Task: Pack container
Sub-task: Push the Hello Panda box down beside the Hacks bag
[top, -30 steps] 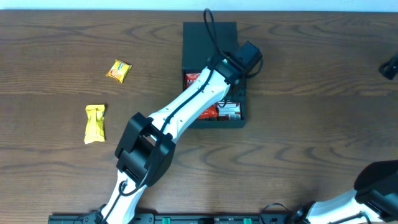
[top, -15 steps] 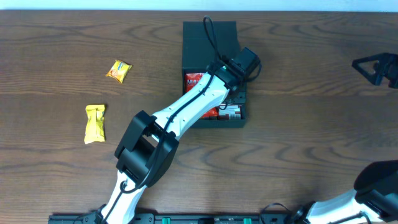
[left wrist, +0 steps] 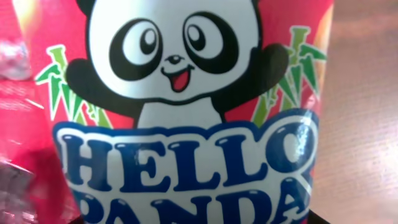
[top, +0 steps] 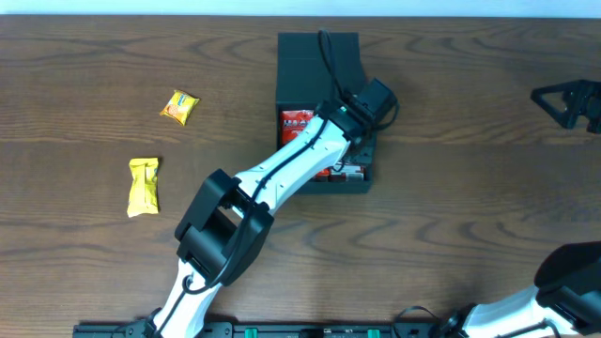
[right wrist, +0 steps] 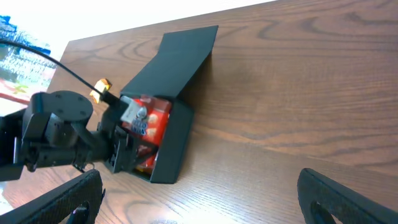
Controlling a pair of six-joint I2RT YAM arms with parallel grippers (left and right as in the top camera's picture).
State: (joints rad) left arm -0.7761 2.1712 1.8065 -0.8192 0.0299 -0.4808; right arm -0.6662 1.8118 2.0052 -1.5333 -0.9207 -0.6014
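Note:
The dark container (top: pixel 362 180) sits at the table's back middle with its flap lid (top: pixel 317 56) open and raised behind it. Red snack packets (top: pixel 299 120) lie inside. My left gripper (top: pixel 360 141) reaches down into the container's right side. In the left wrist view a red Hello Panda packet (left wrist: pixel 186 112) fills the frame and hides the jaws. The right wrist view shows the container (right wrist: pixel 177 146), its lid (right wrist: pixel 180 56) and the packet (right wrist: pixel 149 121) at the left gripper. My right gripper (top: pixel 566 101) is open and empty at the far right, also seen in its own view (right wrist: pixel 199 199).
An orange snack packet (top: pixel 178 106) and a yellow packet (top: pixel 143 185) lie on the table at the left. The orange one also shows in the right wrist view (right wrist: pixel 99 87). The left arm's cable (top: pixel 329 56) loops over the lid.
My right gripper has come into view at the far right edge. My left gripper has shifted slightly right and down over the container.

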